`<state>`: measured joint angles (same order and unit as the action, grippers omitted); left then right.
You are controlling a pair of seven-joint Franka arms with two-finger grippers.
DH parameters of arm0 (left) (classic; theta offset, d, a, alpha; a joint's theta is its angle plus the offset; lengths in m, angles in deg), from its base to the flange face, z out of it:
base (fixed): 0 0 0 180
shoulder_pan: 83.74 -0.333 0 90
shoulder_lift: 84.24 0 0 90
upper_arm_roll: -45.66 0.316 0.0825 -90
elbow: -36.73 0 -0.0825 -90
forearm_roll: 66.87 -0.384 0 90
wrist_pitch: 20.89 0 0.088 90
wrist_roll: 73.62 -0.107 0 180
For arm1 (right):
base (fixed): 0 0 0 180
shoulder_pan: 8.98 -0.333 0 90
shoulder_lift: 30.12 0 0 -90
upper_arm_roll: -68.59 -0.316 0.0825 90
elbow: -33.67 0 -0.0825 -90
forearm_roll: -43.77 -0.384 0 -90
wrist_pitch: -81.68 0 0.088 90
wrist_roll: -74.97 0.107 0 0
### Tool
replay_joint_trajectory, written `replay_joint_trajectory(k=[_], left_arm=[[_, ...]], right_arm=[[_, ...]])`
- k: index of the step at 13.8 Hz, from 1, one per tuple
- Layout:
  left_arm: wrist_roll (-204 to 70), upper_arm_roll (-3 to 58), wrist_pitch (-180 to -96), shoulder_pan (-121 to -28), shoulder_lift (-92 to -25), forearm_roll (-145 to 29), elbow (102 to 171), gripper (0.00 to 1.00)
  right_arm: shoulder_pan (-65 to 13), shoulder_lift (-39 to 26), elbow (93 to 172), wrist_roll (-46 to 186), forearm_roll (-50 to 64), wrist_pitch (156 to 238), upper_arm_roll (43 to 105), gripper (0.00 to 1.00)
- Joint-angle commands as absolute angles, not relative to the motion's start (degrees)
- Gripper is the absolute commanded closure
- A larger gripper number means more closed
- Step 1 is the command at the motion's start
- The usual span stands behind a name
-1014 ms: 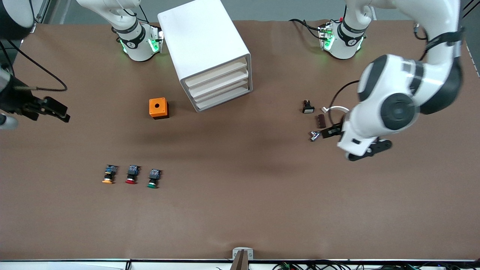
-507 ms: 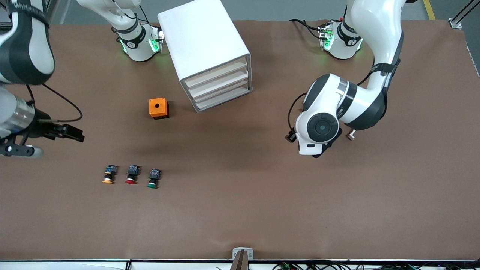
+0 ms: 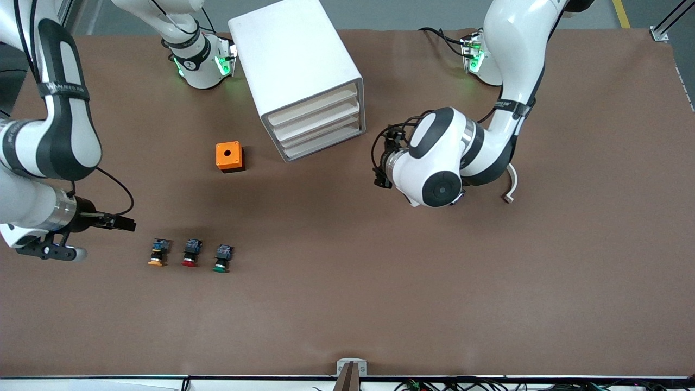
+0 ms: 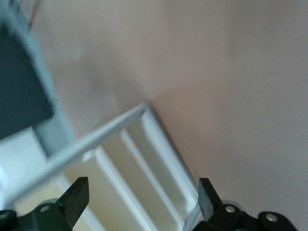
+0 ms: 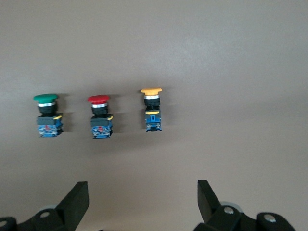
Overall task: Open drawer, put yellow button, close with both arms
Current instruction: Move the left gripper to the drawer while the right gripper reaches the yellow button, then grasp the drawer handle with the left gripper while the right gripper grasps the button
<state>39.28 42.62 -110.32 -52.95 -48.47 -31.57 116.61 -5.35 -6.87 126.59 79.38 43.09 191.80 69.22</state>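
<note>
Meanwhile, yellow button (image 5: 151, 108) before spread right gripper (image 5: 139, 204) fingers (image 5: 77, 199).

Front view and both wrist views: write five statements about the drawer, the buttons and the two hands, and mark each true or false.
1. The drawer, topmost of three in the white cabinet, is shut. True.
2. The yellow button lies inside the drawer. False: it lies on the table, beside the red button.
3. The left hand is open, with the cabinet's trays in front of it. True.
4. The right hand is shut on the yellow button. False: it is open and holds nothing.
5. The orange cube lies nearer the front camera than the green button. False: it lies farther.
</note>
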Motion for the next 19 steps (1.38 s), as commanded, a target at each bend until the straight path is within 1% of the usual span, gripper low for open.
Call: replay_joint_trajectory(k=[1,4,6,9,10,11,12,14,15,17,19], left_arm=[[49.3,42.8,-110.2,-53.3,-44.6,-22.9,115.3,0.0],[59.0,42.8,-111.2,-53.1,-43.5,-14.6,115.3,0.01],[60.7,42.4,-111.0,-52.7,-43.4,-10.5,115.5,0.02],[65.5,41.7,-110.4,-50.9,-41.0,-6.3,116.2,0.03],[66.9,41.6,-110.4,-49.8,-40.1,-6.1,116.2,0.04],[67.7,41.6,-110.4,-48.9,-40.0,-5.8,116.1,0.07],[68.7,41.6,-110.3,-48.8,-40.0,-4.7,116.0,0.14],[68.8,41.6,-108.0,-48.5,-39.5,-2.8,116.0,0.19],[68.8,41.5,-107.7,-48.2,-39.1,-1.3,116.0,0.26],[68.8,41.5,-107.7,-47.4,-38.5,-0.1,116.0,0.29],[68.8,41.5,-107.6,-46.0,-37.8,0.0,116.0,0.33]], right_arm=[[-4.6,-3.3,126.3,79.3,43.3,194.3,68.5,0.0],[-3.3,1.4,126.6,79.3,43.3,199.3,68.5,0.0],[-2.9,4.8,126.6,79.3,43.3,202.8,68.5,0.0],[-2.3,8.1,126.6,79.3,43.2,205.2,68.4,0.0],[-2.1,8.8,126.7,79.4,43.2,205.3,68.4,0.0],[-2.1,9.0,127.3,79.4,43.1,205.5,68.4,0.0],[-2.3,9.3,127.5,79.4,43.1,206.1,68.4,0.0],[-2.7,9.9,129.1,79.5,43.0,208.7,68.2,0.0],[-2.7,10.0,130.0,79.5,43.0,209.7,68.2,0.0],[-3.3,10.1,130.1,79.5,43.0,209.7,68.1,0.07],[-3.9,10.0,130.1,79.3,43.1,209.5,68.1,0.2]])
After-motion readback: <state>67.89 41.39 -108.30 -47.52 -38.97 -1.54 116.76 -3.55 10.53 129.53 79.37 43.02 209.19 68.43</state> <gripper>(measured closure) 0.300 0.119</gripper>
